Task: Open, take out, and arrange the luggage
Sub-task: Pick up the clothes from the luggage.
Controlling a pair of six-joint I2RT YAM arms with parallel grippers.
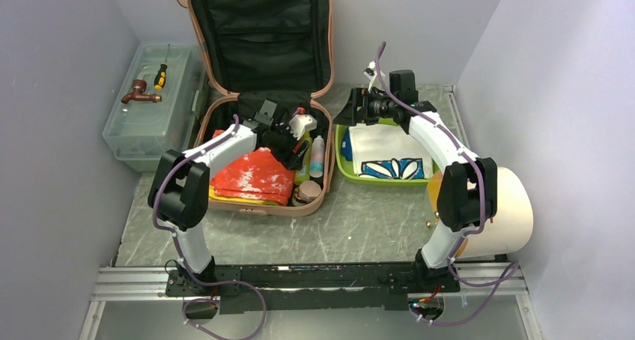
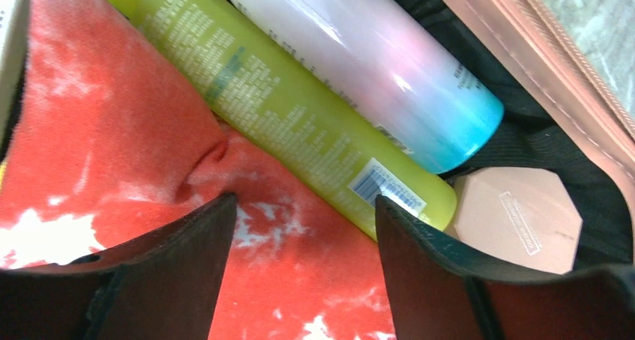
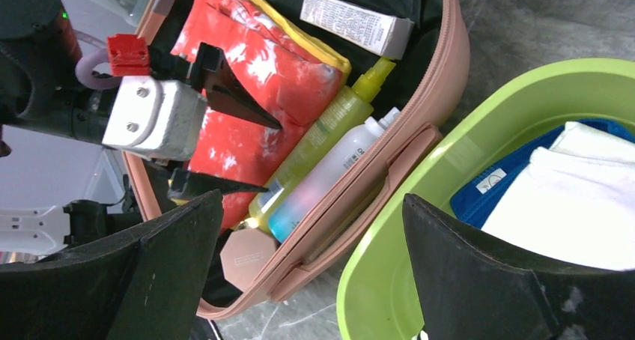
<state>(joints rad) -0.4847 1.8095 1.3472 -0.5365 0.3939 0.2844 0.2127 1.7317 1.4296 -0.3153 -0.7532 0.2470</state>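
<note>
Left gripper (image 2: 303, 205), low centre, jaws apart and empty, over red cloth (image 2: 112, 145) in luggage (image 2: 524, 48). Closing may snag cloth and nudge green bottle (image 2: 284, 115). Right gripper (image 3: 312, 198) wide, empty.

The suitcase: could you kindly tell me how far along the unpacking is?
Done: the suitcase lies open, and a folded cloth sits in the green tray. In hand: the left gripper, open and empty, is down over the red cloth beside the green bottle. Left: these two, the blue-tipped bottle, the pink compact and the white box are not yet out.
</note>
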